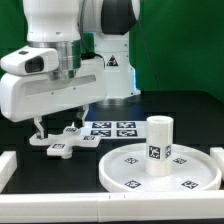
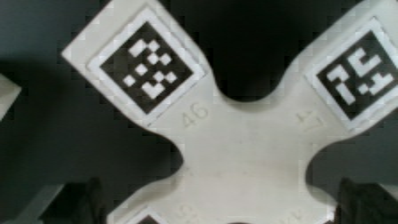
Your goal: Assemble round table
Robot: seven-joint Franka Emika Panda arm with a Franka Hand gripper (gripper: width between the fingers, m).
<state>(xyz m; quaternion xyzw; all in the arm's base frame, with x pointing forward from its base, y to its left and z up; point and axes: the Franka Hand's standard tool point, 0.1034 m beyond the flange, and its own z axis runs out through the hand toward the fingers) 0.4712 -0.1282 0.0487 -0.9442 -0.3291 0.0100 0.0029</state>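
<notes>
The white cross-shaped base [image 1: 68,147] lies on the black table at the exterior view's left. It fills the wrist view [image 2: 222,150], showing two tagged arms. My gripper [image 1: 48,133] is low over it. In the wrist view the gripper [image 2: 217,208] is open, its dark fingers [image 2: 71,203] on either side of the base's middle. I cannot tell whether they touch it. The large rimmed round disc [image 1: 135,172] lies at the exterior view's right. The short thick cylinder leg [image 1: 158,142] stands upright on the disc.
The marker board [image 1: 112,128] lies flat behind the base, near the arm's foot. White border blocks run along the front edge [image 1: 60,204] and at the left [image 1: 5,165]. A green wall stands behind.
</notes>
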